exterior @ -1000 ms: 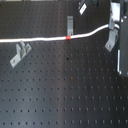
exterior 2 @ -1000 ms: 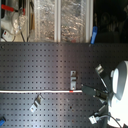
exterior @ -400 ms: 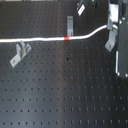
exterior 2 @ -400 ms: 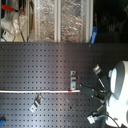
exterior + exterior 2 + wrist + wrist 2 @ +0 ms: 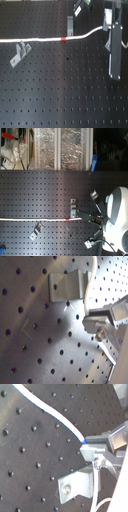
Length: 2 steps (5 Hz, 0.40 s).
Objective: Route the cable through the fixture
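The cable is a thin white cord with a red band. It runs from the first exterior view's left edge across the black pegboard, then rises to my gripper at that view's right. In the second exterior view the cable ends at the gripper. Both wrist views show the gripper shut on the cable. A metal fixture clip stands just beside the held end. In the first exterior view the cable passes just in front of that clip.
More metal clips are bolted to the pegboard: one below the cable at the first exterior view's left, one at the back. The second exterior view shows others. Cluttered shelves lie beyond the board.
The arm has shifted slightly and the red band has slid a little toward the first exterior view's left. The gripper still holds the cable.
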### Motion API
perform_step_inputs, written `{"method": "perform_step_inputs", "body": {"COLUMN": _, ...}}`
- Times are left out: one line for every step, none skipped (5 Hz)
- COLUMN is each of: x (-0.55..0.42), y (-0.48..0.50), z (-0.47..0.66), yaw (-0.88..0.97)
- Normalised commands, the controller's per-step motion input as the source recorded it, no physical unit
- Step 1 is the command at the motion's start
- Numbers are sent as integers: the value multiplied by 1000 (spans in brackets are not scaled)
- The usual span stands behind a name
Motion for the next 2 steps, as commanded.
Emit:
{"method": "perform_step_inputs", "body": {"x": 20, "y": 136, "z": -4, "yaw": -46}}
{"method": "perform_step_inputs", "body": {"x": 10, "y": 67, "z": 76, "yaw": -71}}
